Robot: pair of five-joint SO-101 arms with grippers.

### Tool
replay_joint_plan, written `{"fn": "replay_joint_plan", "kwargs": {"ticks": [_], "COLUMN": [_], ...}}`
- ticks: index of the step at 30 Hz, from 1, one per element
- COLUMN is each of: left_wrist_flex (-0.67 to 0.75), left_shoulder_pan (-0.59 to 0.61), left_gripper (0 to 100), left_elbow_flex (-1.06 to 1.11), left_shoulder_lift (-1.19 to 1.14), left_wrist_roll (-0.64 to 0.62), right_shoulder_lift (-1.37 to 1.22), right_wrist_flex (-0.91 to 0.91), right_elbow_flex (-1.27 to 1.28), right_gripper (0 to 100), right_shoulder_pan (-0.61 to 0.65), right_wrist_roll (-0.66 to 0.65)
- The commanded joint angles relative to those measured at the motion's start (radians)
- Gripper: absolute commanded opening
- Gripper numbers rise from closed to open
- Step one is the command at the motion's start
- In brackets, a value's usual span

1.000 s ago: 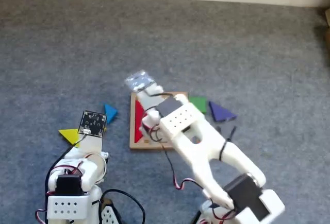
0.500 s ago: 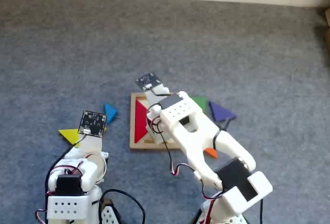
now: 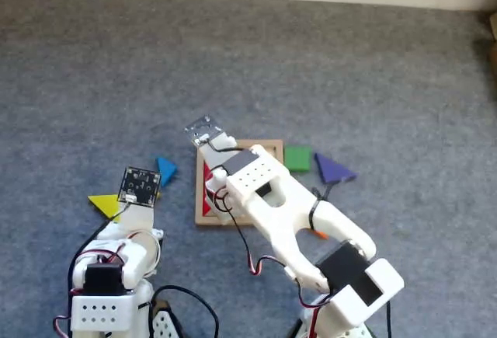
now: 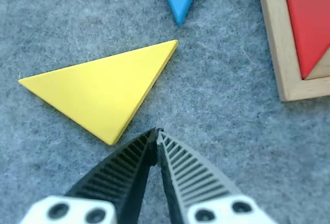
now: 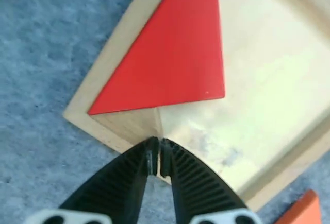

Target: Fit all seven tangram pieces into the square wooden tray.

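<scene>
Wooden tray (image 3: 268, 144) sits on the grey carpet (image 3: 326, 58) between the two arms' reach, and the right arm lies across most of it. The red triangle (image 5: 175, 54) is flat inside the tray with its long edge against the wall on the left-arm side.

Right gripper (image 5: 156, 149): fingers pressed together with nothing in them. The tips hang over the tray floor at the near corner on the left-arm side, just off the red triangle's short edge.

Outside the tray:
- The blue triangle (image 3: 166, 169) is near the tray's left-arm side.
- The yellow triangle (image 3: 105, 204) is farther out on that side, beyond the blue one.
- The green square (image 3: 297, 158) is just beside the tray's far corner on the right-arm side.
- The purple triangle (image 3: 334, 169) is past the green square, away from the tray.
- The orange piece (image 3: 318, 234) is off the tray's near corner on the right-arm side, mostly under the right arm.

Left gripper (image 4: 156, 134): fingers closed tight and holding nothing. It is over carpet on the tray's left-arm side, with its tips just short of the yellow triangle's nearest corner and not touching it.
</scene>
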State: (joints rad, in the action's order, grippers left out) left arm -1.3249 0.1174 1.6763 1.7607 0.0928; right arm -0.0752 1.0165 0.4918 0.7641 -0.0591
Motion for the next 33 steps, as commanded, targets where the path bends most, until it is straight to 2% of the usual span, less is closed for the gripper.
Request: {"fn": "replay_joint_plan", "kwargs": {"ticks": [1, 8, 16, 19, 23, 25, 33], "left_wrist_flex": [-0.011, -0.011, -0.011, -0.011, -0.011, -0.011, -0.011], "left_shoulder_pan": [0.013, 0.013, 0.013, 0.013, 0.013, 0.013, 0.013], "left_gripper": [1, 1, 1, 1, 1, 1, 1], "left_elbow_flex": [0.022, 0.022, 0.022, 0.022, 0.022, 0.022, 0.022], "left_shoulder_lift": [0.035, 0.035, 0.035, 0.035, 0.035, 0.035, 0.035], "left_wrist_roll": [0.011, 0.011, 0.011, 0.011, 0.011, 0.011, 0.011], "right_shoulder_lift": [0.102, 0.306, 0.415, 0.421, 0.43, 0.43, 0.43], "right_wrist_flex": [-0.007, 0.016, 0.021, 0.022, 0.022, 0.022, 0.016], "right_elbow_flex": [0.008, 0.048, 0.084, 0.105, 0.166, 0.185, 0.216], "right_gripper": [2.4, 2.4, 2.8, 8.2, 20.7, 24.4, 24.6], "right_shoulder_pan": [0.001, -0.085, -0.222, -0.265, -0.28, -0.291, -0.407], "right_wrist_roll": [-0.006, -0.008, -0.005, 0.009, 0.15, 0.172, 0.172]}}
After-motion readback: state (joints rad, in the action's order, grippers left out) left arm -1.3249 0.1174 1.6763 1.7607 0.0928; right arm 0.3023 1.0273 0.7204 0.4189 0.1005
